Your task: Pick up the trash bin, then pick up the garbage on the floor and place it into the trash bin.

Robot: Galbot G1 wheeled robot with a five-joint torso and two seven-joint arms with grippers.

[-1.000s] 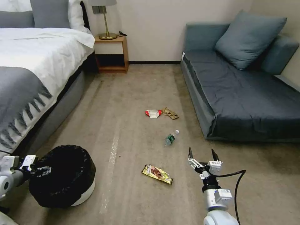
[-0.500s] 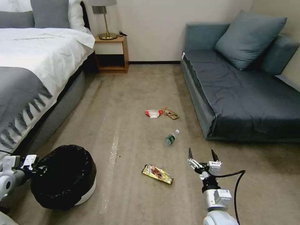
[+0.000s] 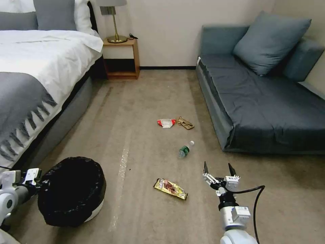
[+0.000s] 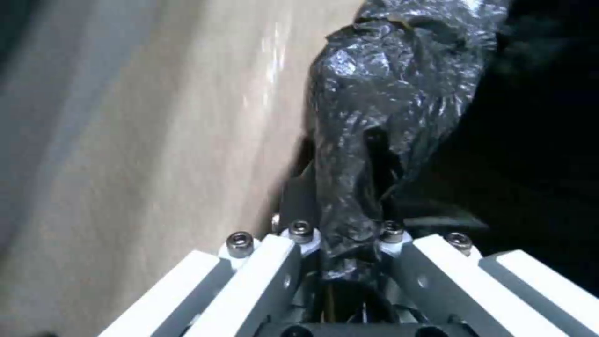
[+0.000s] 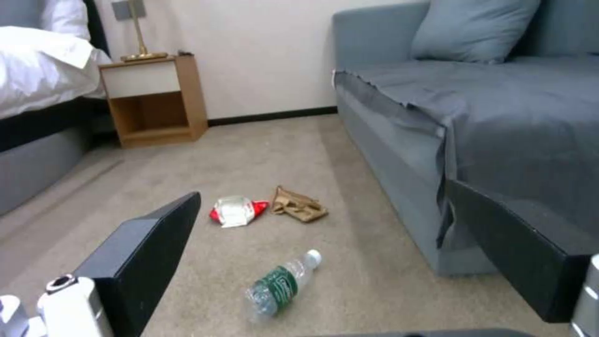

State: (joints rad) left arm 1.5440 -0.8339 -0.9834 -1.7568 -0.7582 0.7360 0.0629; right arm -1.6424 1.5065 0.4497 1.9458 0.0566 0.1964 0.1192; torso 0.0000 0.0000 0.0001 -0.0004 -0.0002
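We've got the left gripper (image 3: pixel 40 183) at the near left, fingers pinched together on the bag-lined lip of the trash bin (image 3: pixel 72 189); in the left wrist view the crinkled black liner (image 4: pixel 368 140) is bunched right between our jaws. The bin sits on the carpet (image 3: pixel 142 101) just off the foot of the bed (image 3: pixel 37 74). It looks light and hollow to us, but the film is soft and slick, so we judge the hold should take the stiff rim under the plastic, or the liner may simply slide.

Over on the near right, the right gripper (image 3: pixel 218 171) hovers above the floor with its fingers spread apart, nothing between them. The garbage lies ahead: the yellow-gold wrapper (image 3: pixel 170 188) nearest, just left of that gripper; the clear bottle (image 3: pixel 185 149) farther on, lying on its side; then the red-and-white packet (image 3: pixel 166 122) and the tan paper (image 3: pixel 185 123) side by side near the sofa (image 3: pixel 257 98). We reckon the wrapper is flat and flimsy, best pinched at an edge; the bottle is round and liable to roll, best taken across its body
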